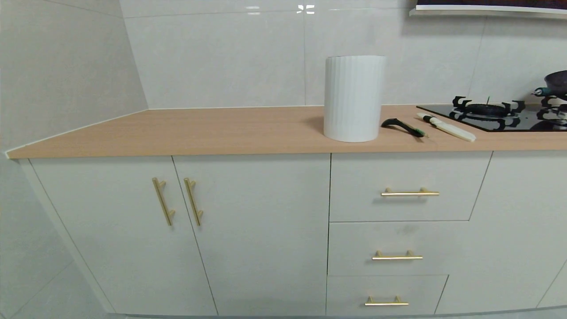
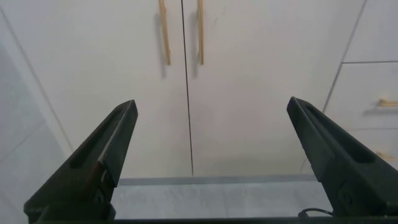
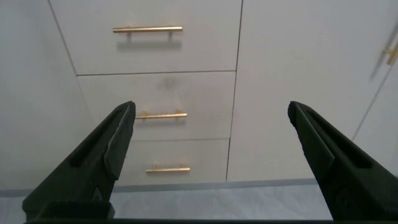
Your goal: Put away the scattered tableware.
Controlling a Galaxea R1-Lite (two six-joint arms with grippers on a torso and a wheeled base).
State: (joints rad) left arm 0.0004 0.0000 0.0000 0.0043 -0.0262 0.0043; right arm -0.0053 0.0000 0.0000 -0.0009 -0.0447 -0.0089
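— What's on the wooden counter (image 1: 221,130)?
— A tall white pot (image 1: 353,98). Just beside it lie a black tool (image 1: 402,126) and a white knife (image 1: 446,127), near the stove (image 1: 491,116).
— And the grippers?
— The left gripper (image 2: 211,107) is wide apart, facing the cupboard doors (image 2: 249,93). The right gripper (image 3: 211,109) is wide apart too, facing the drawers (image 3: 186,93).

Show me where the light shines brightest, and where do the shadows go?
Head view: a bright glare spot sits on the wall tile near the top; the white canister throws a soft shadow to its left on the counter. Right wrist view: the top drawer handle has a faint shadow just beneath it.
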